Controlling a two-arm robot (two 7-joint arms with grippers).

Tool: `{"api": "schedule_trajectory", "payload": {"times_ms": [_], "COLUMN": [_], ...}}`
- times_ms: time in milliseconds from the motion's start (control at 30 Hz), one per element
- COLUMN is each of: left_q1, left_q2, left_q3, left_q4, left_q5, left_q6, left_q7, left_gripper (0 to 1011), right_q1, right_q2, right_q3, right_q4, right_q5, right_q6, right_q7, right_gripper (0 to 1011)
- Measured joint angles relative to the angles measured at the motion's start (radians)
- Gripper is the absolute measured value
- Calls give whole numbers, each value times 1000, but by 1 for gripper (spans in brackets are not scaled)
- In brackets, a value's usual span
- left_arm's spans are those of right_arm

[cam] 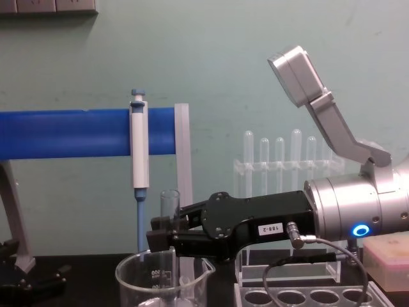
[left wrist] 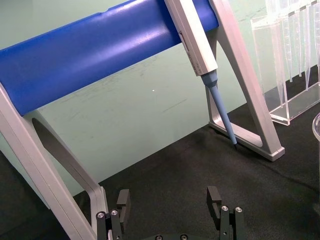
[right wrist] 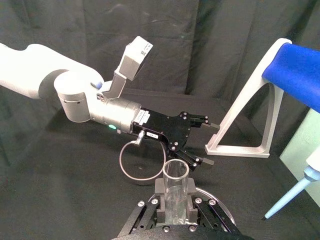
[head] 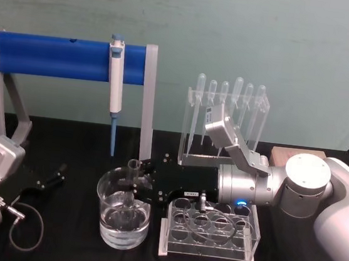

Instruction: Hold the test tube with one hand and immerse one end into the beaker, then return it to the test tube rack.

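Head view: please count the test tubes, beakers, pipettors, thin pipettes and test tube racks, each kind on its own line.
test tube: 1
beaker: 1
pipettor: 1
thin pipettes: 6
test tube rack: 1
Total: 10

Open worktop (head: 77,151) left of the beaker (head: 121,225), between it and the left gripper (head: 55,177) with fingers spread, apart from a cable (head: 28,227) looped near the left edge. Open also along the near edge. Blocked just right of the beaker by the test tube rack (head: 210,235). Hemmed in on the far side by the hanging pipettor (head: 115,80) and the blue-barred frame (head: 147,102). Walled off far right by the pipette stand (head: 225,127). Occupied above the rack by the right gripper (head: 138,184), clamped on the test tube (head: 134,167) in the beaker.
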Motion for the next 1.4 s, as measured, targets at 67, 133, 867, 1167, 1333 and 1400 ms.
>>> {"api": "schedule_trajectory", "payload": {"times_ms": [67,133,867,1167,1333,1400], "left_q1": [0,0,0,0,0,0], "left_q2": [0,0,0,0,0,0], "left_q3": [0,0,0,0,0,0], "left_q4": [0,0,0,0,0,0], "left_q5": [0,0,0,0,0,0], "left_q6": [0,0,0,0,0,0], "left_q7": [0,0,0,0,0,0], "left_gripper": [1000,1000,1000,1000,1000,1000], "right_q1": [0,0,0,0,0,0], "right_q2": [0,0,0,0,0,0], "right_q3": [0,0,0,0,0,0], "right_q4": [0,0,0,0,0,0], "right_q5": [0,0,0,0,0,0], "right_q6": [0,0,0,0,0,0], "right_q7": [0,0,0,0,0,0], "right_gripper": [230,230,230,230,230,230]}}
